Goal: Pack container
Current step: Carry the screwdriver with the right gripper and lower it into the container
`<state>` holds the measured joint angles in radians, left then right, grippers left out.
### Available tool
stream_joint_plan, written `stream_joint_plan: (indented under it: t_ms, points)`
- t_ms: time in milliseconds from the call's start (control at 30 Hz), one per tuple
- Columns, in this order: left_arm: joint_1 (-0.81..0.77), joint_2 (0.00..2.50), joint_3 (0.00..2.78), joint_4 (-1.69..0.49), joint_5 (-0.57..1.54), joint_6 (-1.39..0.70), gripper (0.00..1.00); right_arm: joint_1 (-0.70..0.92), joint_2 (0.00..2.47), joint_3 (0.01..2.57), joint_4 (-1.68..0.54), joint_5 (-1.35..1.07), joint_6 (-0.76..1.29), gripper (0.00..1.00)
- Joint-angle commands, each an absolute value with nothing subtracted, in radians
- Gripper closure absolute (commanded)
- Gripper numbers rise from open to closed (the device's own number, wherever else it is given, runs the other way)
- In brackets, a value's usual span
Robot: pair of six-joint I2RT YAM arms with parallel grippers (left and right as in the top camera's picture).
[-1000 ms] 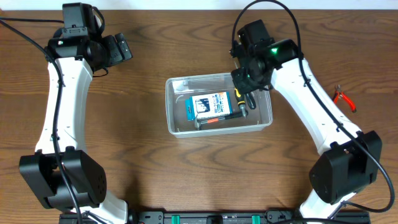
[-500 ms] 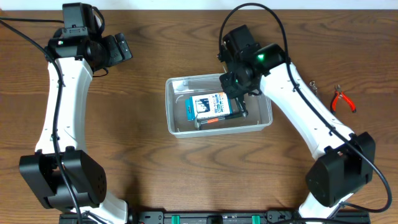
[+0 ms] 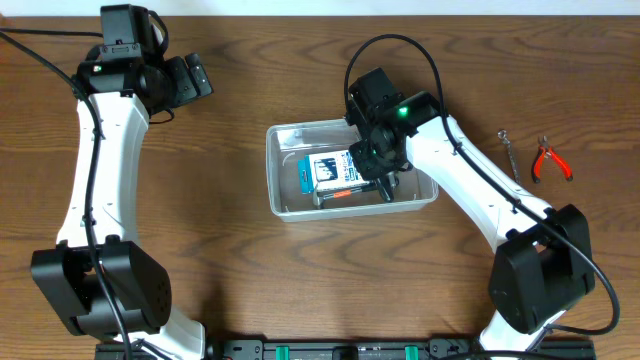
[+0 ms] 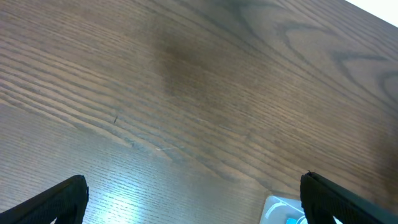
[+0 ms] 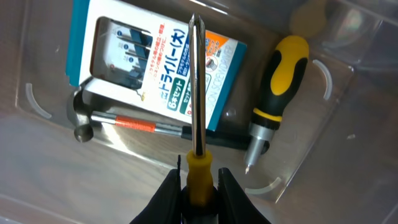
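The wooden table [image 3: 200,220] is carrying everything, and the container [image 3: 310,127] is sitting about in its middle, slightly toward the right edge. The left gripper [image 4: 193,179] is waiting near the far left corner of the table with its jaws spread wide and nothing between them. The right gripper [image 5: 199,186] is hanging over the container, clamped on the yellow handle of a thin screwdriver [image 5: 196,87], whose shaft is pointing away across the blue-and-white box [image 5: 124,56]. This box is lying flat in the container. A small hammer [image 5: 134,122] is lying along the box's near side, and a yellow-and-black driver [image 5: 277,81] is resting by the right wall. Red pliers [image 3: 550,160] and a thin metal piece [image 3: 508,150] are lying outside, near the right edge of the table, so I am judging that the packing is only partly done. The step in hand seems to be placing the screwdriver. To do it well, the arm should be lowering the tool until it is nearly lying on the contents – not dropping it from height – and keeping the tip away from the far wall. The jaws should be opening only when the shaft is resting, best in the free strip between the box and the yellow-and-black driver, and then rising straight up.
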<state>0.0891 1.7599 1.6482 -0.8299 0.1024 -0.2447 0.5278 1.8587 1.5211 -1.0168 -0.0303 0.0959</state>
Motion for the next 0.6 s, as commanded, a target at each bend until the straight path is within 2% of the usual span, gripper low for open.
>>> stream_joint_plan:
  t_ms: [0,467,533,567]
  points:
    - [0.091,1.760,1.662,-0.832,0.105,-0.257,0.02,0.537,1.865,1.517,-1.007,-0.031,0.108,0.99]
    - [0.091,1.760,1.662,-0.832,0.105,-0.257,0.02,0.537,1.865,1.381,-0.910,-0.031,0.108,0.98]
    - [0.091,1.760,1.662,-0.831,0.105,-0.257,0.02,0.537,1.865,1.369,-0.904,-0.031,0.108,0.96]
    - [0.091,1.760,1.662,-0.831,0.105,-0.257,0.02,0.536,1.865,1.365,-0.902,-0.031,0.108,0.89]
